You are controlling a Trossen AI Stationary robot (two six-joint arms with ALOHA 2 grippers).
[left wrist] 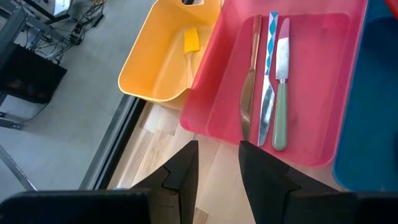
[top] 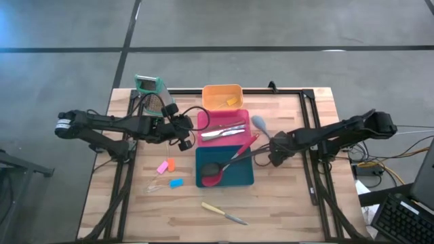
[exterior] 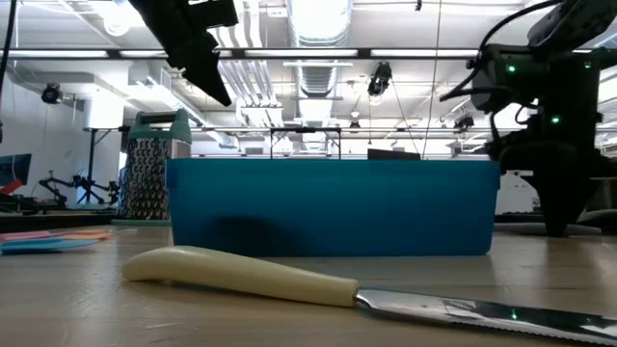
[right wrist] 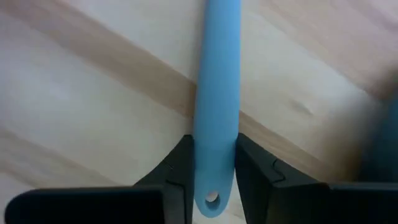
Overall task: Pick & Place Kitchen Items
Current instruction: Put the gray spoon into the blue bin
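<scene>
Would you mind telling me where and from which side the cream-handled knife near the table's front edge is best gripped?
Grip the knife by its cream handle, coming straight down from above. It lies flat on bare wood with nothing beside it, so the gripper's fingers can straddle it crosswise. The handle is the thicker, rounded end in the low view; the blade is thin, flat and serrated, a poorer hold.

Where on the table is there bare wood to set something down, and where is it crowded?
Free: the front right corner, between the teal tray and the table's right edge, past the cream-handled knife; also the front left corner below the small pink piece. Crowded: the middle, where the pink tray, both claws and the blue spoon cluster.
</scene>
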